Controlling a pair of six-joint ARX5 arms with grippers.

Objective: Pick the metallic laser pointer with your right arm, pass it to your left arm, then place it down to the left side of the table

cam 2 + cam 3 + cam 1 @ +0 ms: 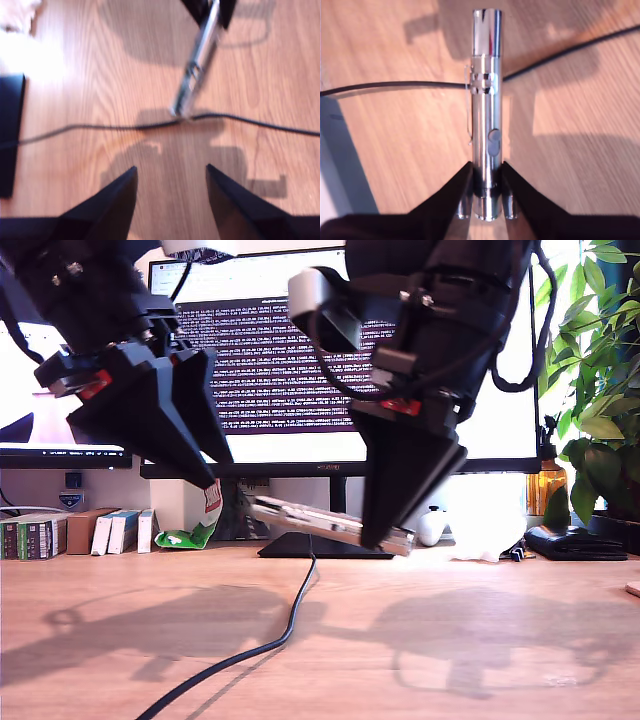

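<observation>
Black cable (270,640) runs across the wooden bench (450,640), below both claws. Above it, my second claw (486,172) is closed tight on one end of the metallic laser pointer (486,100), which is held in the air, slightly tilted. My first claw (170,175) has its jaws wide apart and empty, facing the pointer's free end but not touching it.

Bright light from above throws soft arm shadows on the table (480,640). The first wrist view is blurred; the monitor (270,350) glares.
</observation>
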